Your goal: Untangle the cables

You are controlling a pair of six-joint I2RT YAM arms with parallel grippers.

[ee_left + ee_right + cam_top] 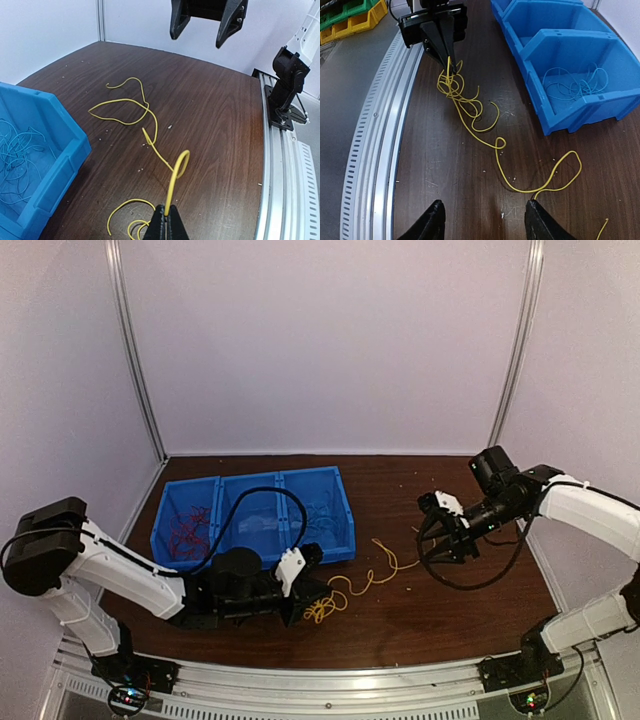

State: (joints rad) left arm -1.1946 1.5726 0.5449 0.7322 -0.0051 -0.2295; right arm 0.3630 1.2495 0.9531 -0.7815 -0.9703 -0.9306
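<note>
We judge the sorting well along: red cables and light blue cables lie in the blue bin. The yellow cable sprawls on the worktop — left hand clamped on its coiled end, right hand spread wide above the far end, holding nothing.

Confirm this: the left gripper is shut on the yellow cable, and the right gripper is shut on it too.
Wrong on the right gripper: the right wrist view shows it open, holding nothing. The left gripper is shut on the yellow cable.
</note>
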